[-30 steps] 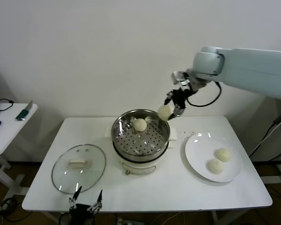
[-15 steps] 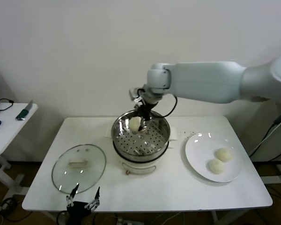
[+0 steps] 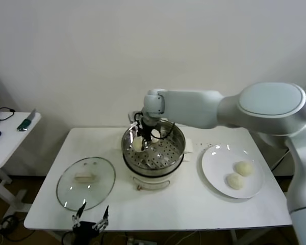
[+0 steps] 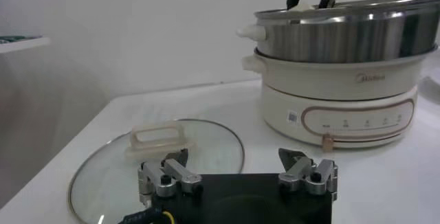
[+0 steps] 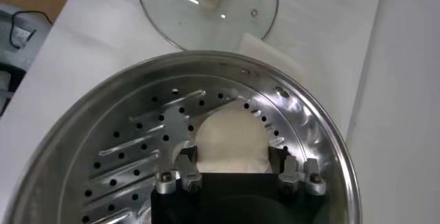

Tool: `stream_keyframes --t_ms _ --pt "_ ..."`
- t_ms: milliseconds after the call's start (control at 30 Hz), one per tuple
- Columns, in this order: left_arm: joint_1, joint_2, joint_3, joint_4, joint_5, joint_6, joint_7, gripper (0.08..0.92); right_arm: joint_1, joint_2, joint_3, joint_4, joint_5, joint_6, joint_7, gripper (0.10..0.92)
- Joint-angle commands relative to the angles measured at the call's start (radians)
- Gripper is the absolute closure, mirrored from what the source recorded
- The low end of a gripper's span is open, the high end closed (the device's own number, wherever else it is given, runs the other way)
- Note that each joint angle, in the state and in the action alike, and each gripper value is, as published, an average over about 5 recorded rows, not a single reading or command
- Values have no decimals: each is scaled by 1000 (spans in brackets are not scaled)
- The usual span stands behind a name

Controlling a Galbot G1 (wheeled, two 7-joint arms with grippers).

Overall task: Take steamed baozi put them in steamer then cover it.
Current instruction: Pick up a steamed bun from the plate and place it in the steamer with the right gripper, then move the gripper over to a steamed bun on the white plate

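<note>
The buns are the soft part of this job — smooth, pale dough that looks light and easily dented, so each wants a gentle hold across its widest part, low on the sides, not a pinch at the top. One bun (image 5: 230, 143) sits clenched in the right tool (image 5: 236, 170), down inside the steamer (image 3: 179, 148) on the side toward the robot's left, just above or on the perforated floor; I cannot tell whether it touches yet. In the head view that same bun (image 3: 137, 145) shows by the left wall, and a second bun (image 3: 154, 135) is partly hidden behind the arm farther back. Two more buns (image 3: 243, 168) (image 3: 235, 180) wait side by side on the plate (image 3: 214, 158) to the robot's right.

The lid (image 3: 71, 194) is a different matter — glass with a metal rim, stiff, likely heavier and slippery on its dome, breakable if dropped. It lies flat on the surface (image 3: 194, 209) to the left of the steamer, and its cream handle (image 4: 155, 139) in the centre is the only sensible place to take it. The left tool (image 4: 237, 176) hovers low at the near edge of the lid, fingers spread wide and holding nothing.
</note>
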Motion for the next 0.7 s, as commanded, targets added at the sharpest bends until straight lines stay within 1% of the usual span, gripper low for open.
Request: stream_keyframes --t_ms 33,167,233,433,600,700 --pt "2 1 1 -1 1 0 0 177 -75 47 8 -78 -17 -8 13 350" --pt "8 2 2 -5 2 0 1 177 -67 45 9 -65 -13 -16 17 351" --pt "9 2 3 -7 3 0 1 177 -60 43 10 -58 -13 -21 28 338" --pt "16 0 5 -21 8 2 2 177 -11 8 21 -13 -10 -12 22 220" --pt "19 -1 5 -27 17 3 2 177 89 -90 10 90 -6 0 2 203" --pt "20 -2 8 -30 23 5 2 177 156 -190 1 179 13 -2 -1 203"
